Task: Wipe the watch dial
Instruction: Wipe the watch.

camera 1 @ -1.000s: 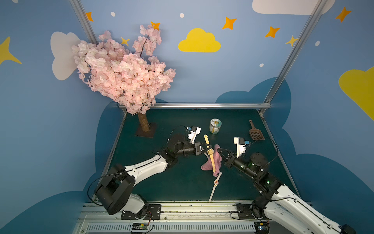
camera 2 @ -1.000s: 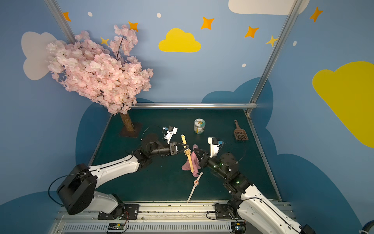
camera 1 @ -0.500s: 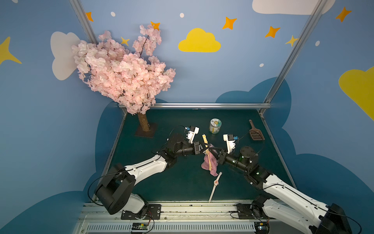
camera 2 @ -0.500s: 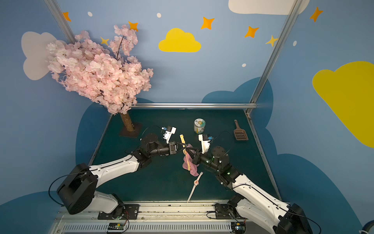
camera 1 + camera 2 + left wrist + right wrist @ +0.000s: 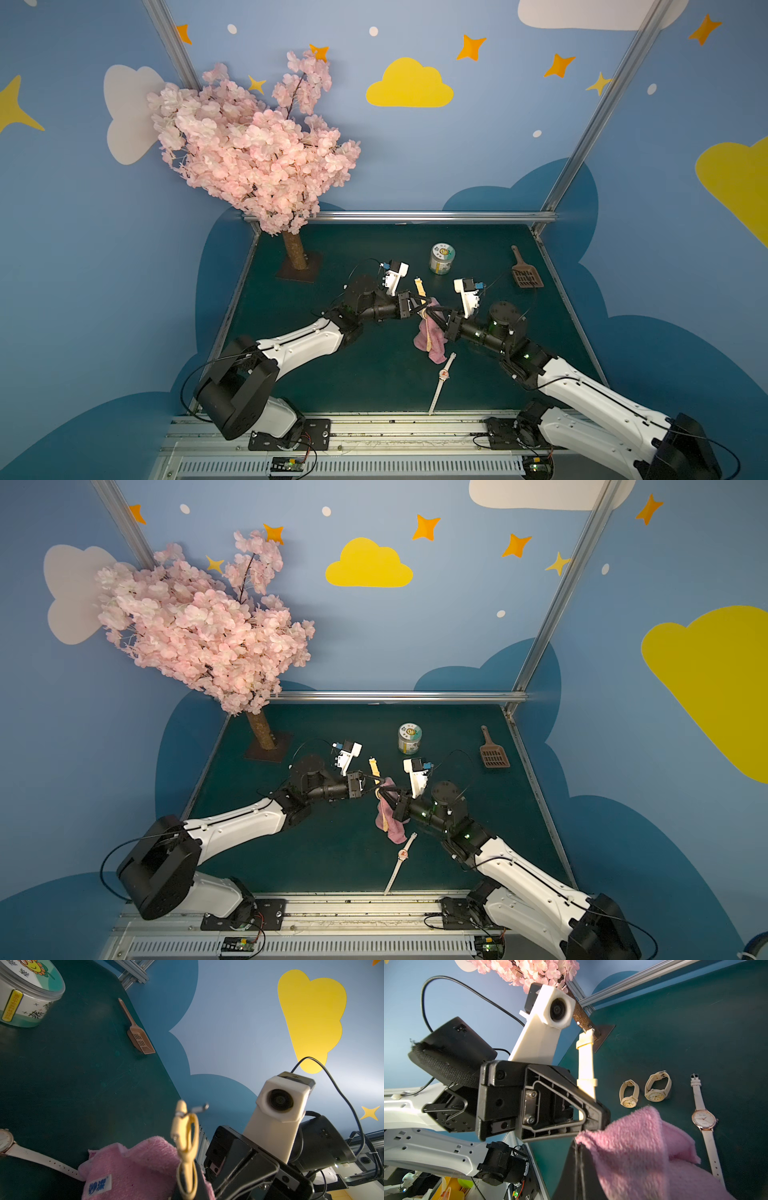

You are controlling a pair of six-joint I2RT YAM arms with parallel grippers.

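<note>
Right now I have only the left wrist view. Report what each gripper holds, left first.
Observer: The left gripper is shut on the pale yellow rubber-strapped watch.
Operator: Now the right.
Observer: The right gripper is shut on the pink terry cloth, bunched against that watch; its dial is hidden.
Operator: List the other watches.
Observer: Besides the white-strapped round watch, a small buckled cream watch and a bigger cream watch lie on the dark green mat.

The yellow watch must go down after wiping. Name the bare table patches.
Bare: the back strip between tree base and can; the right side between scoop and right arm. Crowded: the middle, where left gripper holding the yellow watch meets right gripper holding the pink cloth, white watch in front.
</note>
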